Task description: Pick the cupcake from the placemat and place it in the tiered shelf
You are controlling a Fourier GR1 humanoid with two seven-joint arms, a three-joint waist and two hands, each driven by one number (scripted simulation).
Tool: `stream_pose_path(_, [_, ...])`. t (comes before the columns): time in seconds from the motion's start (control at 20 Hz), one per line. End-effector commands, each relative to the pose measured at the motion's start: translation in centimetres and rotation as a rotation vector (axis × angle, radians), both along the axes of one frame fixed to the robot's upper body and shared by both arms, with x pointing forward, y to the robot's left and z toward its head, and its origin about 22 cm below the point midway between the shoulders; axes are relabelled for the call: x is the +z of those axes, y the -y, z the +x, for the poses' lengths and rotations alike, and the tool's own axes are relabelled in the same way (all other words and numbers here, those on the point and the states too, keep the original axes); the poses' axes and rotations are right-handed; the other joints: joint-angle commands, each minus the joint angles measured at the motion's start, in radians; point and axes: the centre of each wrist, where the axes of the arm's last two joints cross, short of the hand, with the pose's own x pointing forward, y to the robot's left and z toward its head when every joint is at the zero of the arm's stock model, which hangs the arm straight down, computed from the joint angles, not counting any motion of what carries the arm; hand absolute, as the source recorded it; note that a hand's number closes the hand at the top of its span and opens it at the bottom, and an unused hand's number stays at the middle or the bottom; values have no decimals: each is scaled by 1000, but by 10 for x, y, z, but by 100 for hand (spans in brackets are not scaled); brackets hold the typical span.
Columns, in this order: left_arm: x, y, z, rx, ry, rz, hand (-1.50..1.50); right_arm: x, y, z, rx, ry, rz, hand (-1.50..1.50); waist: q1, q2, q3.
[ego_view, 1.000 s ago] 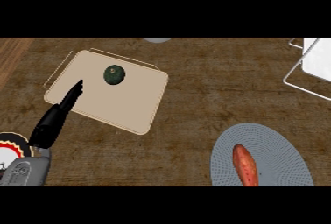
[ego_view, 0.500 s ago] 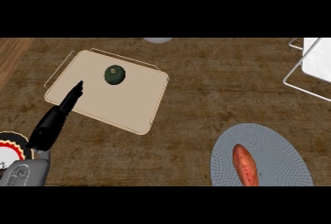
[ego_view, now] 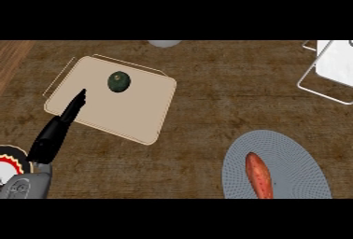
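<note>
Counter (ego_view: 207, 116) fills my view. Grey oval placemat (ego_view: 303, 158) at five o'clock carries an orange, sweet-potato-like item (ego_view: 259, 176), no cupcake. Beige mat (ego_view: 131, 109) at ten holds the dark cupcake-like thing (ego_view: 118, 81). White tiered shelf (ego_view: 331, 70) sits at two. My left hand (ego_view: 59, 128) hovers with straight fingers, apart from it, likely staging a reach.

One dark green round cupcake (ego_view: 118, 81) sits on one beige square placemat (ego_view: 131, 112). One orange elongated sweet potato (ego_view: 260, 176) lies on one grey oval woven mat (ego_view: 296, 163). One white wire tiered shelf (ego_view: 331, 70) shows at the edge. One black robot hand (ego_view: 60, 126) is visible.
</note>
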Motion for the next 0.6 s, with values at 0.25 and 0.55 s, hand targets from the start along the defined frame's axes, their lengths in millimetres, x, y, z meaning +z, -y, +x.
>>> stream_pose_path(0.25, [-8,1,-8,70,-23,-12,0,46,56,-50,-147,163,200,-150,-55,-21,-2])
stream_pose_path(0.55, [-6,-24,-17,80,-30,16,0,45,84,-93,-83,112,243,-150,-88,-32,-3])
